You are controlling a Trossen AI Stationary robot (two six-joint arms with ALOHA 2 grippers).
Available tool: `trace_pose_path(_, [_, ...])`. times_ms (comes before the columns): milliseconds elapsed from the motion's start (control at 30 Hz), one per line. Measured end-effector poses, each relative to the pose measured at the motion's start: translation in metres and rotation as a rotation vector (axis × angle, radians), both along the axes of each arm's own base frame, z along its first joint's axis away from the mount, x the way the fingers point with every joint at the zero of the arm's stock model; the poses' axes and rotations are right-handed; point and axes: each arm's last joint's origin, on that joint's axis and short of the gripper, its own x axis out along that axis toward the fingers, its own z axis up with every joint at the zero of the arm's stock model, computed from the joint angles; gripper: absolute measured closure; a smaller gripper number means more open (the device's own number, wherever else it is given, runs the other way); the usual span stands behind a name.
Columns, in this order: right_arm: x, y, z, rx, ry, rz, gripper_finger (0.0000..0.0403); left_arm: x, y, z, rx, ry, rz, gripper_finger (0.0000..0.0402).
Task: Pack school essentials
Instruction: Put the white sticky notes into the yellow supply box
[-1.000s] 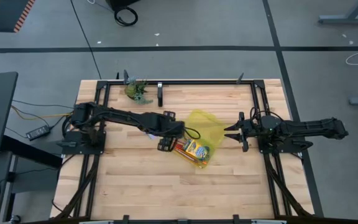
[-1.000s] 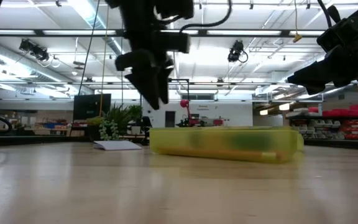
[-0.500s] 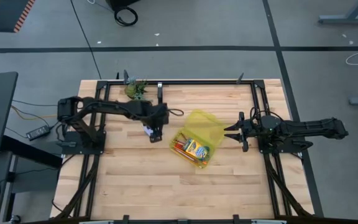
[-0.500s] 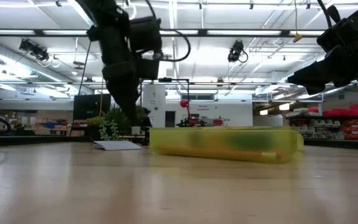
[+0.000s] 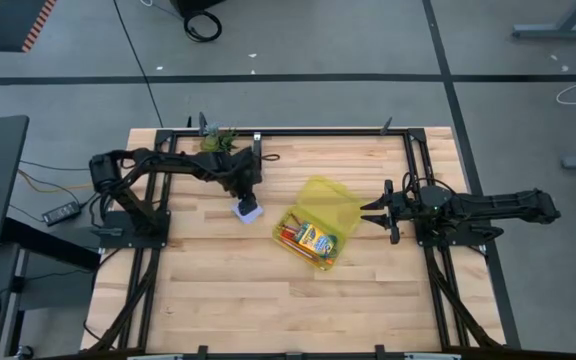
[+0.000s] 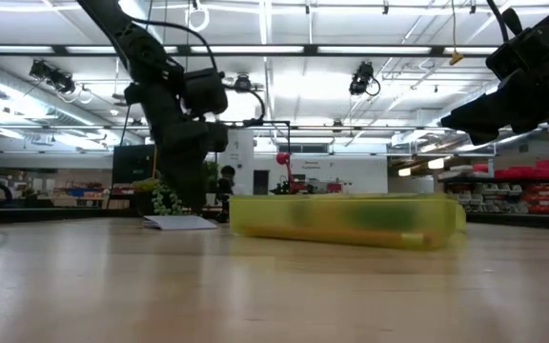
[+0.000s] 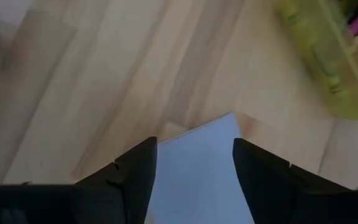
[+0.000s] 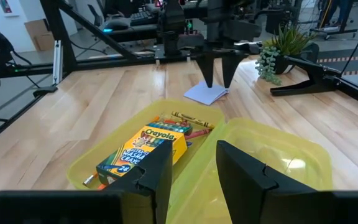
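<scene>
A small white-and-blue square pad (image 5: 249,209) lies flat on the wood, left of the open translucent yellow case (image 5: 320,205). My left gripper (image 5: 247,194) is open and points down just over the pad (image 7: 197,174), one finger on each side of it; in the right wrist view the left gripper (image 8: 217,81) stands above the pad (image 8: 205,93). Inside the case lie the yellow-green crayon box (image 8: 145,149) and thin orange pencils (image 8: 190,118). My right gripper (image 5: 370,215) is open at the case's right edge, over its lid (image 8: 272,155). I see no scissors.
A green leafy potted plant stands at the far edge, behind the left arm. A black frame (image 5: 318,132) runs round the table's far and side edges. Bare wood stretches across the near half of the table (image 5: 268,300).
My left gripper has moved from the case's left edge toward the table's left and far edges and has gone down over the pad. The case, its contents and the pad have stayed in place.
</scene>
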Motion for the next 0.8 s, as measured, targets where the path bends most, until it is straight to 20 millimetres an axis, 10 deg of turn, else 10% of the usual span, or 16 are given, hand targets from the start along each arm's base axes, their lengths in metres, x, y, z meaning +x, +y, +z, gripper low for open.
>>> trace_pose_path(800, [0.000, 0.000, 0.000, 0.000, 0.000, 0.000, 0.0272, -0.023, 0.028, -0.010, -0.170, -0.062, 0.113, 0.0206])
